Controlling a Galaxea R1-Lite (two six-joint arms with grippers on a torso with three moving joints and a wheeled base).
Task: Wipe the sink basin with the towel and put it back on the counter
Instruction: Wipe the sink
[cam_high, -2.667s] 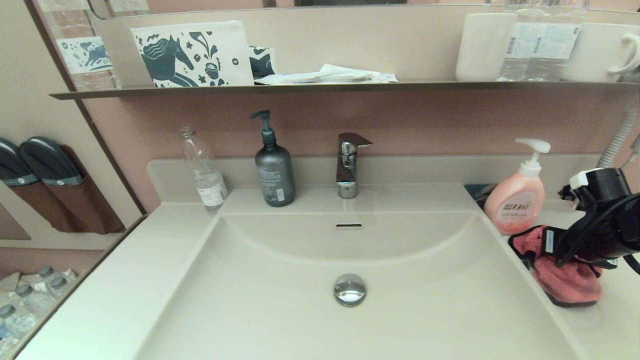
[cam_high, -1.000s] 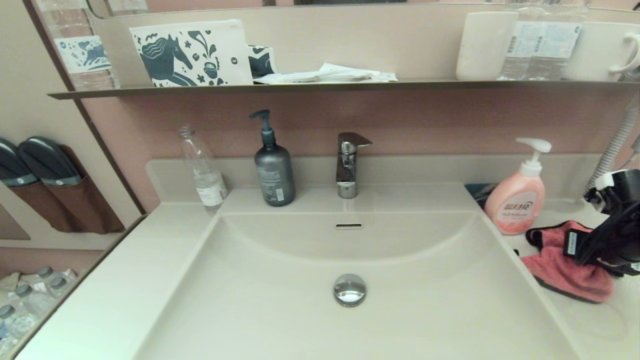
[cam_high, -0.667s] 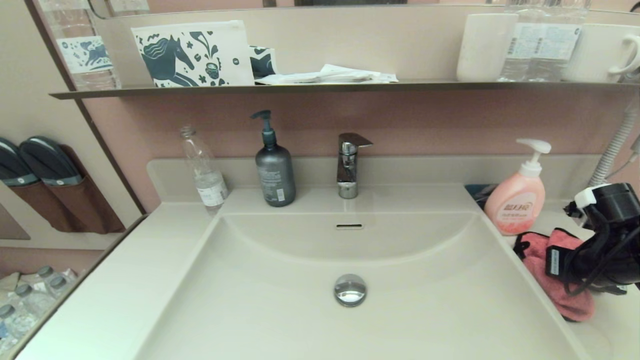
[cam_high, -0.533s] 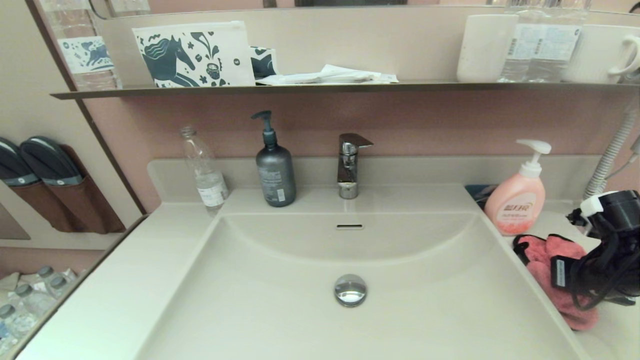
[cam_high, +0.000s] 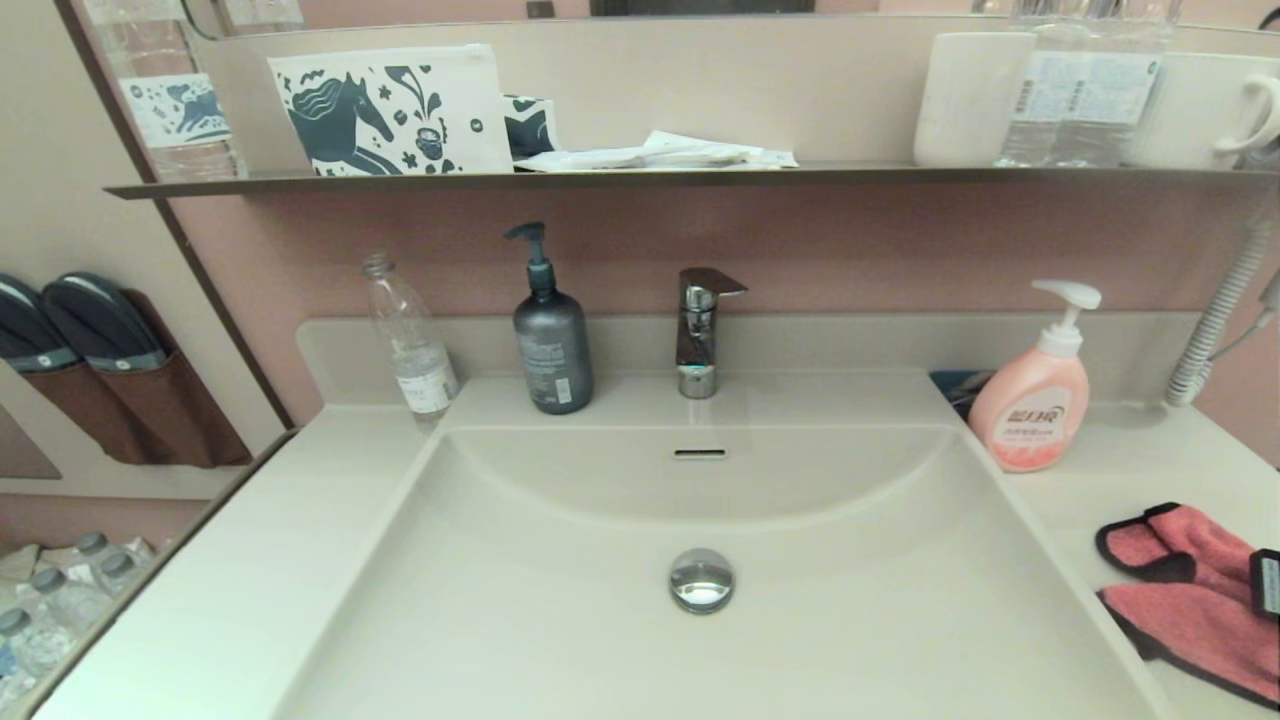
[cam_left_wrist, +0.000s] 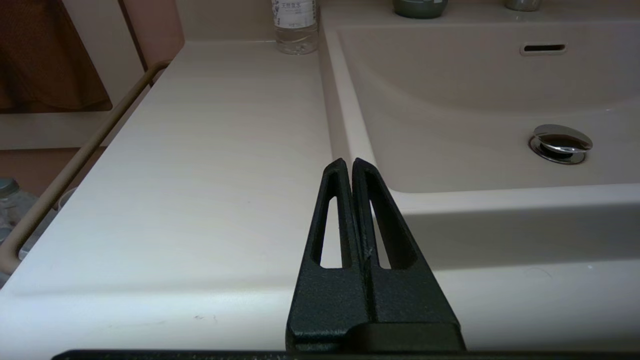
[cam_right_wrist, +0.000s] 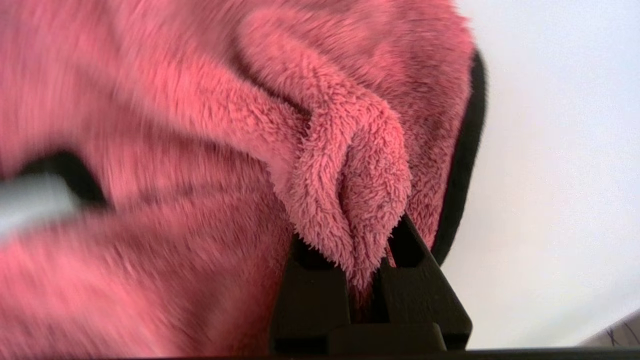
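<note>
Coral-pink terry fills my right wrist view: the right gripper (cam_right_wrist: 367, 260) is clamped tight on a bunched fold of the towel (cam_high: 1195, 600), which lies on the counter (cam_high: 1120, 470) at the near right, beside the sink basin (cam_high: 560, 600) and nearer to me than the pink soap bottle (cam_high: 1030, 400). My left gripper (cam_left_wrist: 348, 167) sits parked with its fingers pressed together at the near left, by the basin's left rim.
</note>
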